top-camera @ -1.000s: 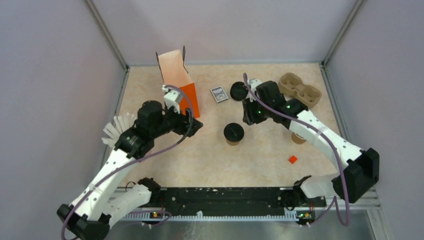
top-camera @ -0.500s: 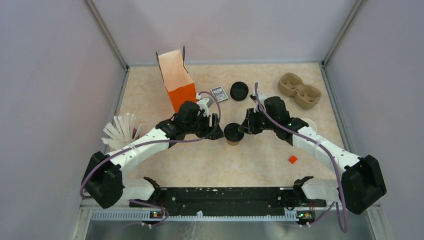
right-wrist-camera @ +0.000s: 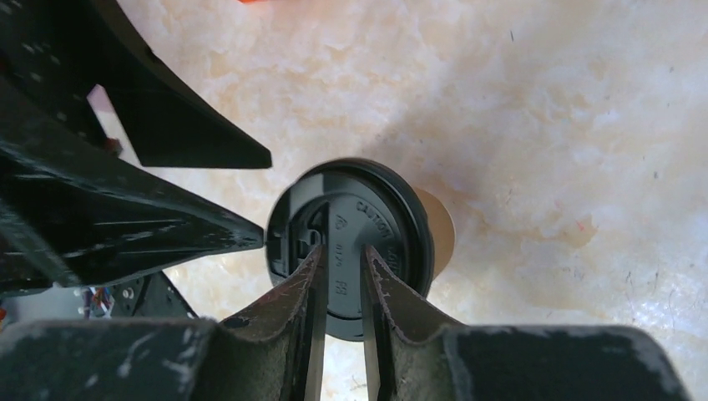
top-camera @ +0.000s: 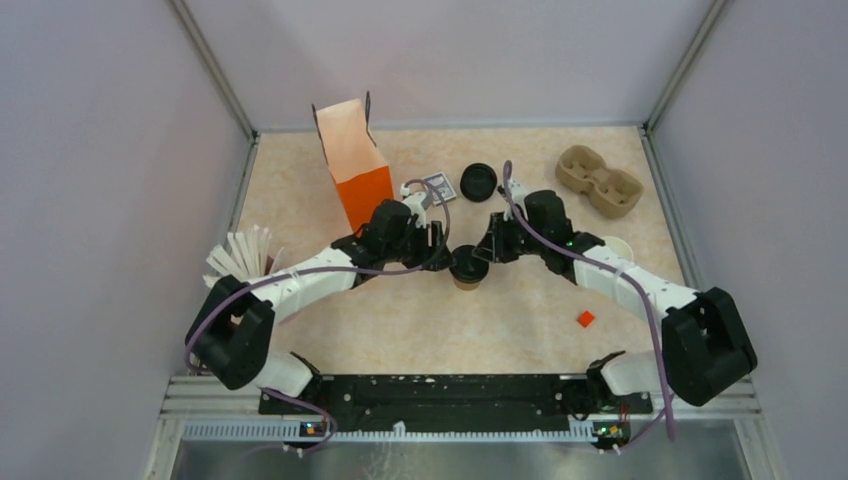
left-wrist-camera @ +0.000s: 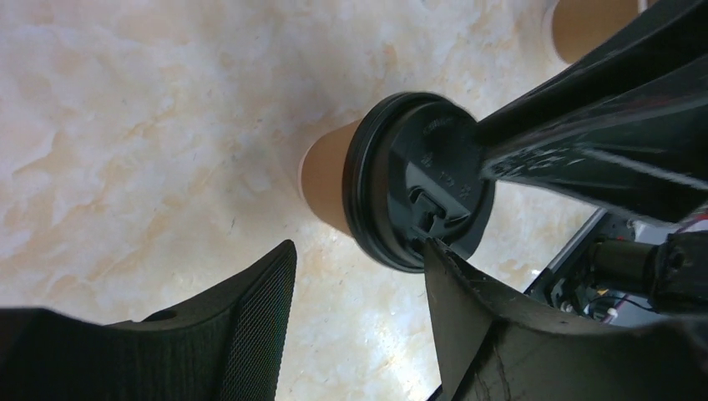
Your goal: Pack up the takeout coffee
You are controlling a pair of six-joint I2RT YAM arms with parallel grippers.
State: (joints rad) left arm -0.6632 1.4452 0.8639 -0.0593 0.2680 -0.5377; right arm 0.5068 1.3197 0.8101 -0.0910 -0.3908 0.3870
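The takeout coffee cup [top-camera: 466, 268] stands mid-table, kraft-tan with its black lid on. In the left wrist view the cup [left-wrist-camera: 328, 175] and its lid [left-wrist-camera: 422, 192] lie just beyond my open left gripper [left-wrist-camera: 359, 255]; the right fingertip [left-wrist-camera: 434, 251] touches the lid's rim and the cup is not between the jaws. My left gripper [top-camera: 438, 258] is at the cup's left. My right gripper [top-camera: 484, 250] is at its right. In the right wrist view my right gripper [right-wrist-camera: 342, 251] is nearly closed, tips resting on the lid [right-wrist-camera: 351, 242], holding nothing.
The orange bag [top-camera: 356, 165] stands open at the back left. A loose black lid [top-camera: 479, 181], a small card [top-camera: 436, 187] and the brown carrier [top-camera: 598, 182] lie at the back. Another tan cup [top-camera: 612, 248] sits by the right arm. White sticks [top-camera: 240, 257] are at the left, a red bit [top-camera: 585, 319] at the right.
My left arm swung right from beside the orange bag to the cup. My right gripper came forward from near the loose lid onto the cup's lid.
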